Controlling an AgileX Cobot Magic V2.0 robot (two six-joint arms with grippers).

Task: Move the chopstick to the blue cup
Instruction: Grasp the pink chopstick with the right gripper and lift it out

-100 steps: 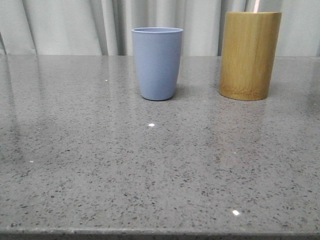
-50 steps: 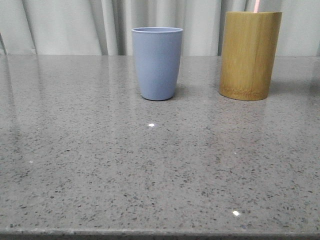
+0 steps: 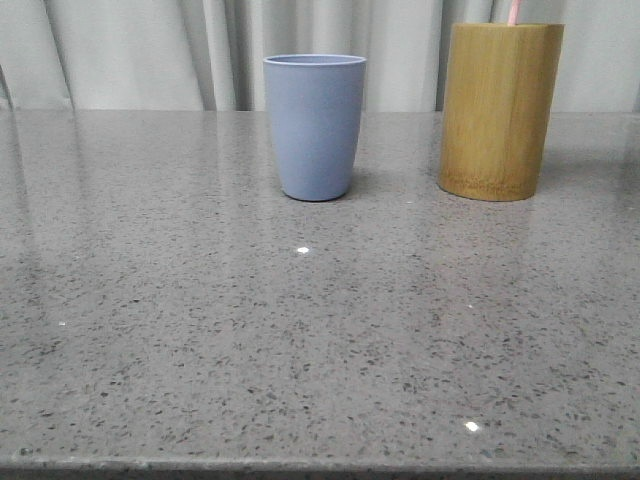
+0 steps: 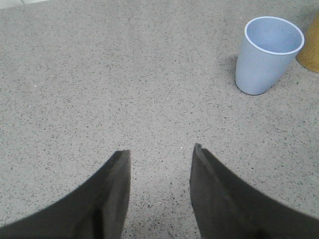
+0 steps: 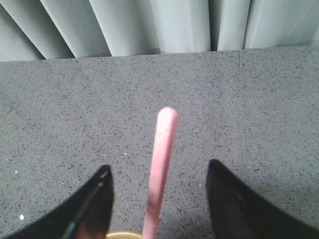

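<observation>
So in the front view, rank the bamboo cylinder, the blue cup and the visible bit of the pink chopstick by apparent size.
1. Bamboo cylinder, tallest and widest.
2. Blue cup, shorter and narrower.
3. Chopstick, only a thin tip showing above the cylinder's rim.
Both vessels stand about equally far from the camera, so the order is safe.

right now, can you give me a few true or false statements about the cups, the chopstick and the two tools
1. The blue cup stands upright on the table. True.
2. The chopstick is in the blue cup. False: it rises from the bamboo holder; the blue cup looks empty.
3. The right tool is open with the chopstick between its fingers. True.
4. The left tool grips the blue cup. False: it is open over bare table, apart from the cup.
5. The holder lies on its side. False: it stands upright.
</observation>
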